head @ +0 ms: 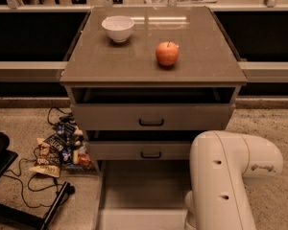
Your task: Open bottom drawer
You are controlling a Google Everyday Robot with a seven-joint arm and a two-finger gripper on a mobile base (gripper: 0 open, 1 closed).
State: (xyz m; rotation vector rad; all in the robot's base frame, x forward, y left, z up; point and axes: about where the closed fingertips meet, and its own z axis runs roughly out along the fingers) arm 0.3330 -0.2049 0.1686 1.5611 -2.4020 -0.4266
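The grey-beige cabinet [153, 63] stands in the middle of the camera view. Its bottom drawer [144, 190] is pulled far out toward me, and its plain grey inside shows, with nothing in it. The drawer's front panel reaches the lower frame edge and its handle is hidden. Above it the middle drawer [150, 154] and the top drawer [151, 122] each show a small black bar handle. My white arm [225, 186] fills the lower right, beside the open drawer. The gripper is out of view, beyond the arm at the bottom edge.
A white bowl [118, 28] and a red apple [167, 53] rest on the cabinet top. Snack packets [60, 150] and black cables [31, 186] lie on the floor to the left, next to a black stand [0, 152]. Dark shelving runs behind the cabinet.
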